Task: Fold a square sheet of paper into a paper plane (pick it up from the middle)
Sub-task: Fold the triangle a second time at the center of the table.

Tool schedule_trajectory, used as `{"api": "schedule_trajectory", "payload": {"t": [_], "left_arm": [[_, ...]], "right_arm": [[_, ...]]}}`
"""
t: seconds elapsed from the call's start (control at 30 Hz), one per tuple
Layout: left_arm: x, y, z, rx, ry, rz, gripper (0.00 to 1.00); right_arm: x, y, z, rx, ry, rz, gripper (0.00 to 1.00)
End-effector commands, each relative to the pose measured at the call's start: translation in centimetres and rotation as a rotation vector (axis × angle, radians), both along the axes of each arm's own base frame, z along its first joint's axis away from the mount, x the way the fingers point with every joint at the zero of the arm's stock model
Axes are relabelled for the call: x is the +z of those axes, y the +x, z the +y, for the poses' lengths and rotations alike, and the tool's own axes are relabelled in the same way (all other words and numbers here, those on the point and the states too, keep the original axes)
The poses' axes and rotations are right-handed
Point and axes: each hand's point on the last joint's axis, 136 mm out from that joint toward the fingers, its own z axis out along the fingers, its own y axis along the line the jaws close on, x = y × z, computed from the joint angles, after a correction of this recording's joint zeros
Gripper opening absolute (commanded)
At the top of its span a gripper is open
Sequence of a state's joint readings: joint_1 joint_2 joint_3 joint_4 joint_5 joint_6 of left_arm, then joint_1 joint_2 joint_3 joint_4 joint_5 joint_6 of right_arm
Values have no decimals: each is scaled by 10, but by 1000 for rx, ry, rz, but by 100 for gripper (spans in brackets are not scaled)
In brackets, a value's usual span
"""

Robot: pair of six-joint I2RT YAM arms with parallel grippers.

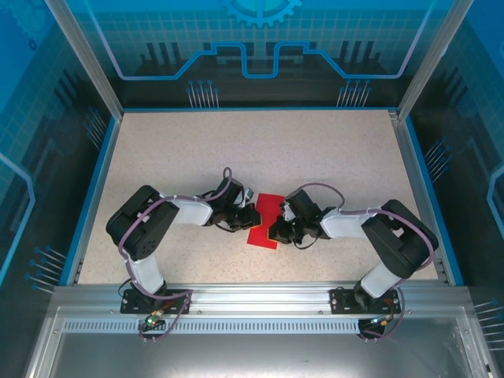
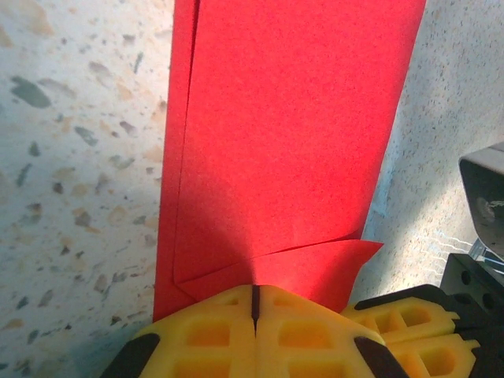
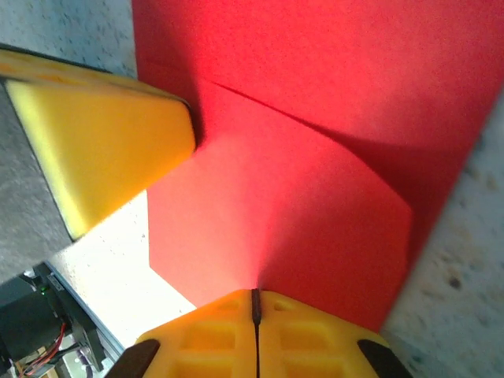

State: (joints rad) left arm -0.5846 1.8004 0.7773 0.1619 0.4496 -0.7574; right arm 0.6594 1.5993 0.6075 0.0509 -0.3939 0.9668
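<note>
Speckled tabletop [image 1: 236,150] beneath corner-folded red paper [image 2: 291,142]

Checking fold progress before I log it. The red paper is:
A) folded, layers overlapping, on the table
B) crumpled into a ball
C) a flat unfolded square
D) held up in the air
A: the red paper shows overlapping layers and a turned-over corner, lying on the speckled table.

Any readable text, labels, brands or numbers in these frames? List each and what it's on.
None readable. The red paper is blank, the yellow gripper pads carry no marking, and the blue back wall has a gear graphic and circuit lines but no lettering.
</note>
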Motion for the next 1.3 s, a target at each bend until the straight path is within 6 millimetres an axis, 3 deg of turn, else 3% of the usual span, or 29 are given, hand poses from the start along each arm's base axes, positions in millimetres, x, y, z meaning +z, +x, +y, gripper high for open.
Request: {"api": "schedule_trajectory", "payload": {"t": [0.0,0.13,0.4,0.63,0.87,1.1,1.27], "left_arm": [[-27,-9,13,16,91,61,5],[-26,-9,13,15,91,62,5],[-27,-9,13,13,95,64,5],[-26,-8,12,11,93,64,5],[-26,-8,12,11,96,65,5],[-26,-9,13,9,97,66,5],[-25,-10,13,7,93,66,5]], "right_arm": [[-18,-24,-16,31,-76,79,6],[-30,-34,-24,28,-105,111,5],[-5,-30,-16,44,-31,47,7],[-29,-45,-31,5,-79,102,6],[-6,-43,-26,36,-32,42,8],[-21,-51,-38,27,-104,85,7],[14,-29,-29,4,-62,-19,9]]}}
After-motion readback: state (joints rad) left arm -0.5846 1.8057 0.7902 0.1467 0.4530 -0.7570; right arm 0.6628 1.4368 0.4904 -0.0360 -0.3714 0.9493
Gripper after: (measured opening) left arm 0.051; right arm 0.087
